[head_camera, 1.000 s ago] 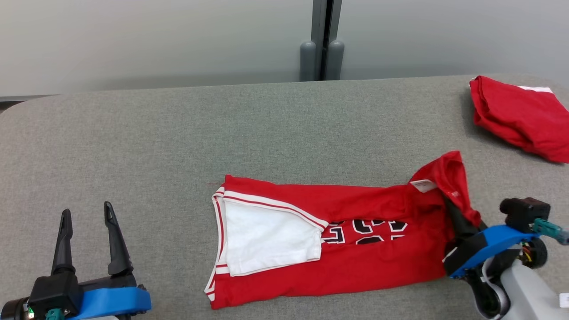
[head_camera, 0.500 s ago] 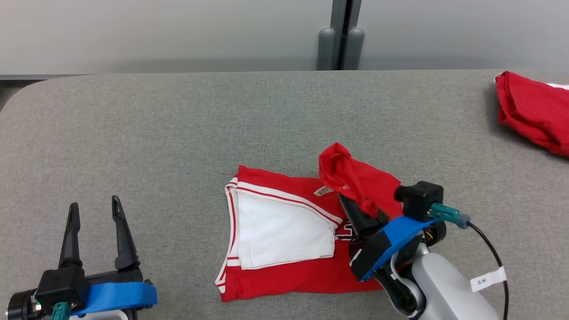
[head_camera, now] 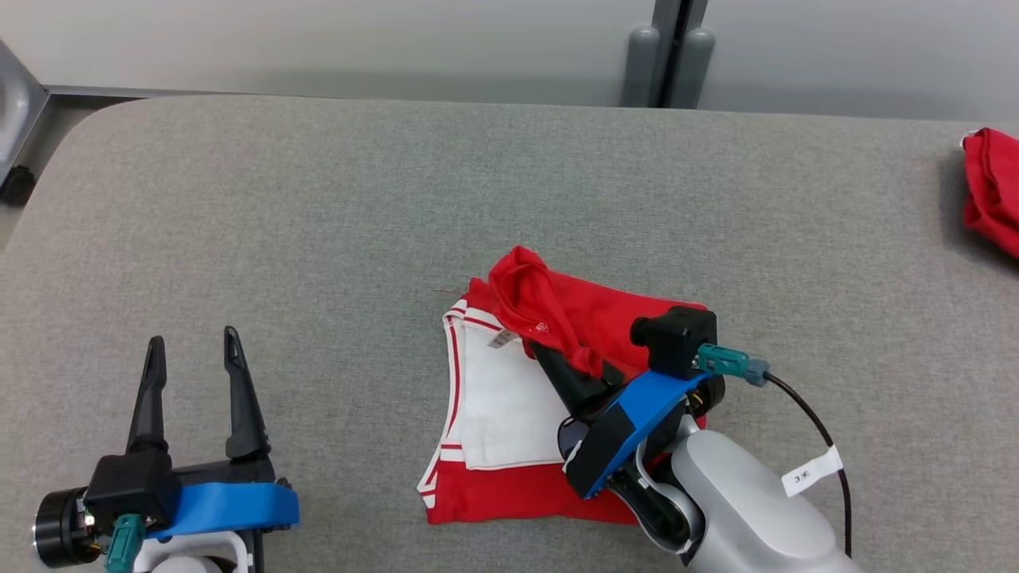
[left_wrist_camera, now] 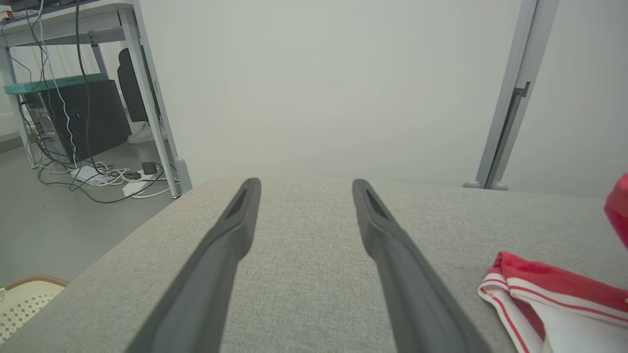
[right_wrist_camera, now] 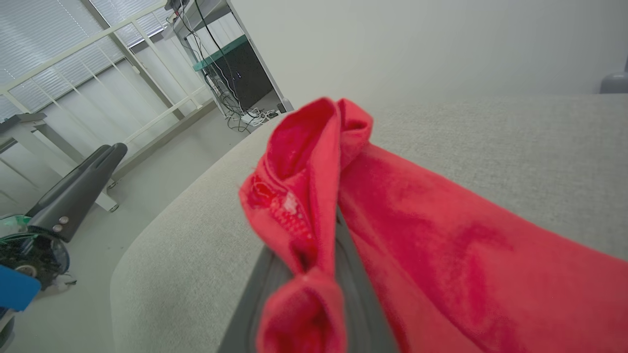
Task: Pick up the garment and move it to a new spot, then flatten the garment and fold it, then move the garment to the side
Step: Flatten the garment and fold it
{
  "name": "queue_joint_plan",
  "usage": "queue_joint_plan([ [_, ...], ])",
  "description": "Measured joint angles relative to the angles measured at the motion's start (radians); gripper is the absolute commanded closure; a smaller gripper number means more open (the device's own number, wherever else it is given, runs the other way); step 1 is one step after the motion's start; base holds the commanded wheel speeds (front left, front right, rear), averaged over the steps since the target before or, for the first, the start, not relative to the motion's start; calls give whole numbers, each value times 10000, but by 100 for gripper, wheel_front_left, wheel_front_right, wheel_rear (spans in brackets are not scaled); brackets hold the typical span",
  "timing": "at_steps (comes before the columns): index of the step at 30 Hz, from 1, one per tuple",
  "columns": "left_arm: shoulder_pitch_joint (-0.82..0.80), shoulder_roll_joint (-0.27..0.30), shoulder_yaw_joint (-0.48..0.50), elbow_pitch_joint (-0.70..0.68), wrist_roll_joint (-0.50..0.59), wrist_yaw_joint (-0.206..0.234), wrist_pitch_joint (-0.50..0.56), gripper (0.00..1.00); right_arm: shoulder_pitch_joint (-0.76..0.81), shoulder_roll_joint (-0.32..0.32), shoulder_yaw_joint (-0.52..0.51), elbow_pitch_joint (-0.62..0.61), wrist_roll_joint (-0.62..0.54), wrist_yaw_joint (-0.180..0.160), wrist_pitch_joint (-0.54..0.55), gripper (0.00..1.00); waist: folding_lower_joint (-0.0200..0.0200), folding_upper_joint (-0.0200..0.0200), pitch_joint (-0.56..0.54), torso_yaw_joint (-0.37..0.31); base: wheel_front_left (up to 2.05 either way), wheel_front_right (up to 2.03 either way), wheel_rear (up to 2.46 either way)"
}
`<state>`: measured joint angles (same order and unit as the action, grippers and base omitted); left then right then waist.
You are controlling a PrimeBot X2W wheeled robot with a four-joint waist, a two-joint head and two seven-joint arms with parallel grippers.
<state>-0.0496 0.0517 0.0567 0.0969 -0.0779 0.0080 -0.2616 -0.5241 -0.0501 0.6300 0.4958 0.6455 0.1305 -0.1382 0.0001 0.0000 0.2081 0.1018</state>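
the garment point(head_camera: 613, 310) is bright red with a white panel and red-and-white striped edging, the table point(head_camera: 318, 199) a speckled grey weave, the other cloth point(head_camera: 991, 191) plain red, and the left gripper point(head_camera: 193, 344) black with a blue band.

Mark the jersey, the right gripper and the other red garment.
jersey point(head_camera: 493, 495), head view, red bottom edge.
right gripper point(head_camera: 543, 355), head view, fingertips pinching the lifted fold.
other red garment point(head_camera: 991, 191), head view, its left fold.

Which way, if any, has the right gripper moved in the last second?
Yes: the right gripper, shut on the red jersey, has swung toward the robot's left, nearing the jersey's striped edge.
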Motion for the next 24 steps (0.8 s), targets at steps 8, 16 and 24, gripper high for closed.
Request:
queue_joint_plan([
  [8, -147, 0, -117, 96, -100, 92, 0, 0, -524, 2, 965, 934, 759, 0, -336, 0, 0, 0, 88, 192, 0, 0, 0],
  [16, -45, -2, -42, 161, -88, 88, 0, 0, -855, 6, 765, 1342, 433, 0, -1081, 0, 0, 0, -205, -262, 0, 0, 0],
  [24, 147, -4, -2, 128, -12, 8, 0, 0, -117, -828, -1095, 627, -767, 0, -1220, 0, 0, 0, -582, -758, 0, 0, 0],
])
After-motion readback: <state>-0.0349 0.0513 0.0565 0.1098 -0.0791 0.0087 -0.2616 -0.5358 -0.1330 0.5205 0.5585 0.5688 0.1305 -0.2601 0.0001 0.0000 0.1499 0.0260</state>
